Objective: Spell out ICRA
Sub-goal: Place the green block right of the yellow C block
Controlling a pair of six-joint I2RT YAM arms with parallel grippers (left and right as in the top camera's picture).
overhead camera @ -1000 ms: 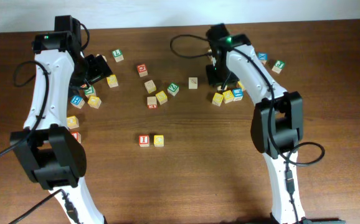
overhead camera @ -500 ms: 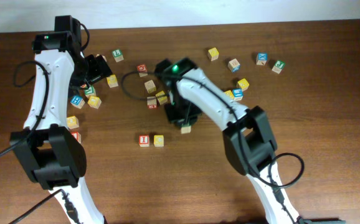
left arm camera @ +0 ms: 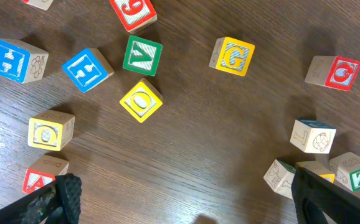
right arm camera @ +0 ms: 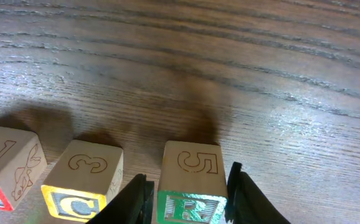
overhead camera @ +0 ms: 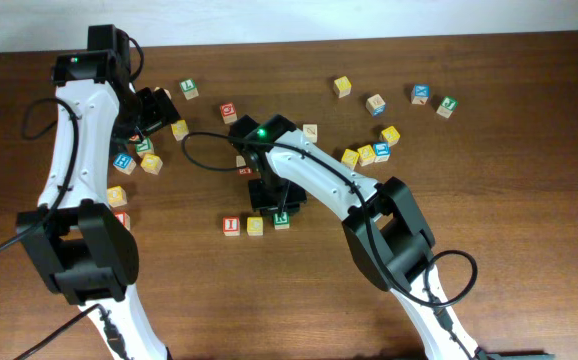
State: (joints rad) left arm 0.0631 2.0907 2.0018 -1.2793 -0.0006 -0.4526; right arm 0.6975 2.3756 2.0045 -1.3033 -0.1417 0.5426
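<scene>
**Overhead and wrist views of the block row.** The right gripper [right arm camera: 189, 200] was closed on the green R block [right arm camera: 189, 186], with one finger pressed against each side. The block rested on the wooden table [overhead camera: 529, 180]. One side face read "5" and its upper face bore a white "R" on green.

Just beside it, to the left in the right wrist view, sat the yellow C block [right arm camera: 83, 180], marked "3" on a side and "C" on top. Next along was the red I block [overhead camera: 231, 225]. From overhead the three formed a row in the order I, C, R. The right wrist view cropped the top letter of the I block.

The left gripper [left arm camera: 186, 196] hung with its fingers spread wide and nothing between them, above loose blocks at the table's far left. Legible there were a blue H block [left arm camera: 12, 60], a green V block [left arm camera: 142, 55], a yellow O block [left arm camera: 141, 101] and a yellow G block [left arm camera: 233, 56]. A red A block [left arm camera: 43, 179] lay partly hidden by a finger. Some other letters were too tilted to read.
</scene>
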